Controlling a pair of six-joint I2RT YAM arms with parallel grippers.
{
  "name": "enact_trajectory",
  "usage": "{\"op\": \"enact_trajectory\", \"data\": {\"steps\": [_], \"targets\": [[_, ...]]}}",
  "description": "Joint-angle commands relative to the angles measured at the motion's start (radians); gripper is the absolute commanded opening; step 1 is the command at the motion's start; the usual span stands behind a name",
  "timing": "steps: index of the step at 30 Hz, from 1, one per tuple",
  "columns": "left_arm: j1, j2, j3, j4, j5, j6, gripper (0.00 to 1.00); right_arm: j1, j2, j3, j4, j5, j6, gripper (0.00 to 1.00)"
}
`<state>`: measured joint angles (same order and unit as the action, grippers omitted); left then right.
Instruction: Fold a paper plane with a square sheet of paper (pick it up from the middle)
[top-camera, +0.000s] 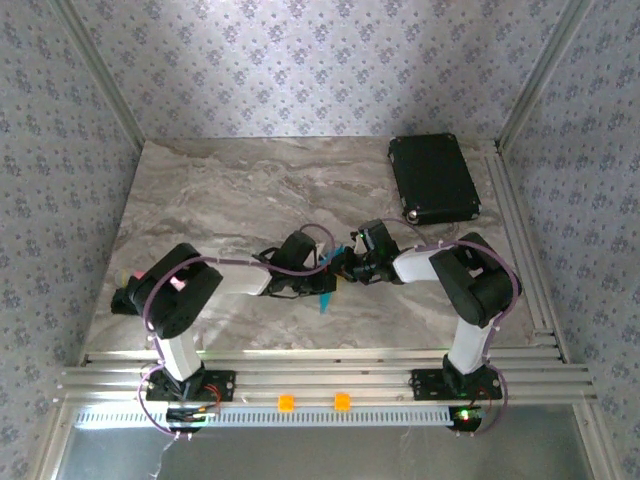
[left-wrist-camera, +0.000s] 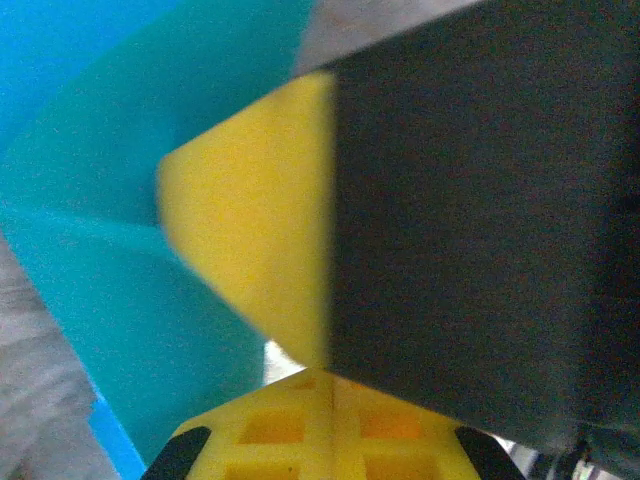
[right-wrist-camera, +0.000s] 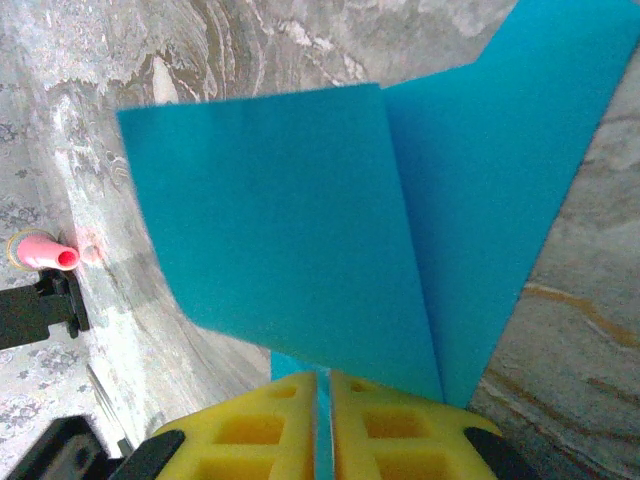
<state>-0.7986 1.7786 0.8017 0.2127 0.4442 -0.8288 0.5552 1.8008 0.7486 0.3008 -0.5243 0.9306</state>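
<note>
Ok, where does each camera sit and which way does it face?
Top external: high behind the robot, looking down on the table, left arm, right arm, black case.
Left wrist: on the left arm, looking past the left gripper onto the cyan paper.
Right wrist: on the right arm, looking along the right gripper, part open around that paper.
Both wrist views share the paper.
</note>
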Motion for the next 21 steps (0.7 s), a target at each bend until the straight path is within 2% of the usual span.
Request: {"op": "enact_trajectory", "data": {"steps": [1, 9, 15, 21], "targets": [[-0.006, 0.019, -0.041, 0.001, -0.007, 0.002, 0.00, 0.007, 0.038, -0.039, -0.109, 0.043, 0.002, 0.14], [-0.047, -0.038, -0.158, -0.017, -0.042, 0.010, 0.00, 0.004, 0.039, -0.041, -0.130, 0.056, -0.009, 0.14], [-0.084, -0.106, -0.170, -0.149, -0.109, 0.063, 0.02, 0.004, 0.035, -0.042, -0.140, 0.064, -0.012, 0.13], [-0.108, -0.156, -0.189, -0.202, -0.121, 0.093, 0.03, 0.005, 0.034, -0.038, -0.142, 0.065, -0.012, 0.13]]}}
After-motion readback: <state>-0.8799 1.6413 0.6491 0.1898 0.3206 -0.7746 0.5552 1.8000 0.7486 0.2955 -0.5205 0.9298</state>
